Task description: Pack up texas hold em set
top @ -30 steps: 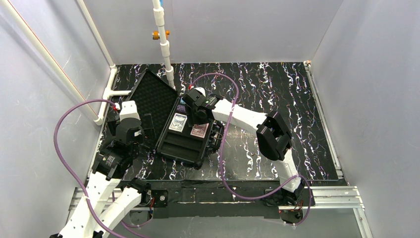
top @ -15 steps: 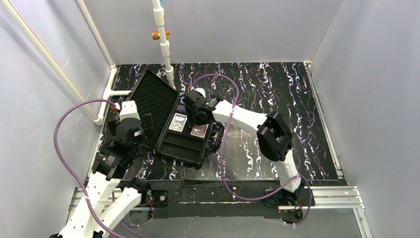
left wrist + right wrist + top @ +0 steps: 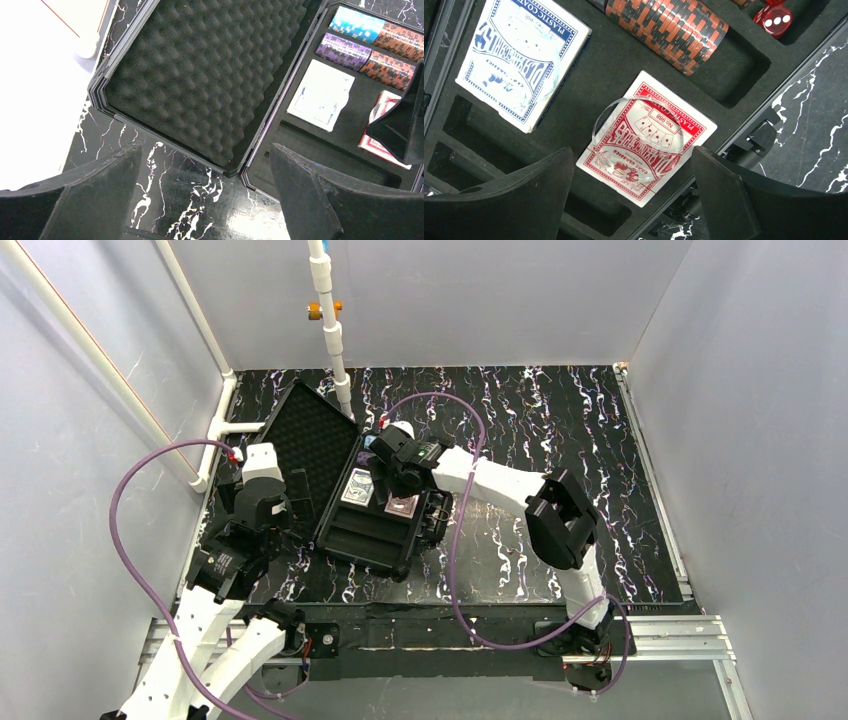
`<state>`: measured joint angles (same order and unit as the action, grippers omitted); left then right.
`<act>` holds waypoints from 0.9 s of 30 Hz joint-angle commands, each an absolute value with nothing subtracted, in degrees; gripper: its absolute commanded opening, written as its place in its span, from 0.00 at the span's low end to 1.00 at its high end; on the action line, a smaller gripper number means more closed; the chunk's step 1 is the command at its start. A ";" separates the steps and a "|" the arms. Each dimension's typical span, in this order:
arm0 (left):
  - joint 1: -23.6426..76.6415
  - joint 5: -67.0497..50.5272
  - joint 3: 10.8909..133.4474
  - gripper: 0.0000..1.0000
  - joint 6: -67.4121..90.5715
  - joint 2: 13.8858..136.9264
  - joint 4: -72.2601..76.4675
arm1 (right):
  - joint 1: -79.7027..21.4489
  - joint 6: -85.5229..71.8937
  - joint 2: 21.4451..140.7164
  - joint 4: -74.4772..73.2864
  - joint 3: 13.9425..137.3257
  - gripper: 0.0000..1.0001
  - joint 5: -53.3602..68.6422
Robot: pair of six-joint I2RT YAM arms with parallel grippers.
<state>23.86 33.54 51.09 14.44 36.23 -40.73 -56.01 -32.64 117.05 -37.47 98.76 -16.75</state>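
A black mat [image 3: 560, 430] veined with white covers the table, and grey walls [image 3: 480, 300] close it in on three sides. A white pipe [image 3: 331, 335] stands upright at the far edge, with a small orange fitting [image 3: 324, 310] on it, perhaps a clamp. Another pipe [image 3: 120, 388] slants along the left wall. A metal rail [image 3: 660, 632] runs along the near edge.
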 commanded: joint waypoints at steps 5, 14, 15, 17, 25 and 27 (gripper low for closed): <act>23.96 34.55 50.89 0.98 13.89 36.56 -40.34 | -56.32 -29.32 108.93 -32.70 96.80 0.98 -18.36; 23.97 32.42 50.98 0.98 13.54 36.50 -40.34 | -56.34 -24.63 98.68 -19.92 89.00 0.98 -20.45; 23.94 32.12 50.98 0.98 13.54 36.48 -40.34 | -56.34 -24.02 97.57 -18.87 88.17 0.98 -21.16; 23.93 31.66 50.98 0.98 13.45 36.52 -40.32 | -56.34 -22.94 95.41 -16.40 86.19 0.98 -22.62; 23.91 27.99 51.34 0.98 12.06 37.82 -39.57 | -56.12 -21.27 88.38 -11.98 77.66 0.98 -30.93; 23.84 27.45 51.89 0.98 11.49 38.00 -39.14 | -55.65 -21.67 87.64 -12.48 76.12 0.98 -31.66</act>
<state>23.86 29.10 51.09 12.86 37.50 -40.23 -56.03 -22.59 90.39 -15.75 78.65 -26.65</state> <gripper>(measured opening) 0.983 0.983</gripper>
